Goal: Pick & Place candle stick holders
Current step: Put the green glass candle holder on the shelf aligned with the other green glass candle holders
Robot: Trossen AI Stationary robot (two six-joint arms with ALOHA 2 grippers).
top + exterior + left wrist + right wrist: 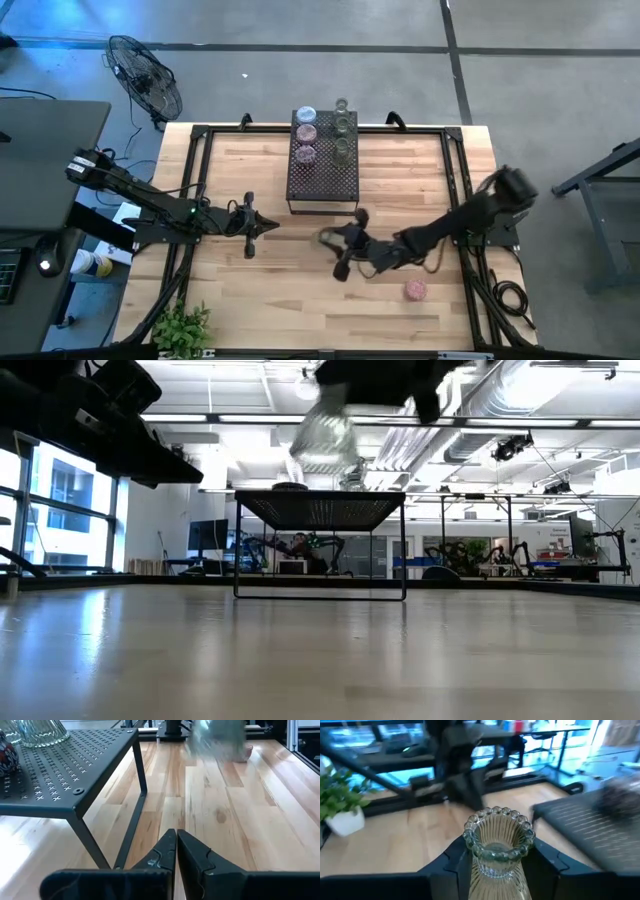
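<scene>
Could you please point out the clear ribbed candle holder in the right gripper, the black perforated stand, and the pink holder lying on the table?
Clear ribbed candle holder (499,836): right wrist view, on its ribbed bowl below the beaded rim.
Black perforated stand (323,181): high view, bare part of its top.
Pink holder (415,290): high view, its middle.

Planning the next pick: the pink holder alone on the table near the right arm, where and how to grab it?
Grip the pink holder across its round body, coming straight down from above. It seems to sit upright on bare table, clear all around, so any jaw angle should fit. The right gripper is nearest, but holds a clear holder.
</scene>
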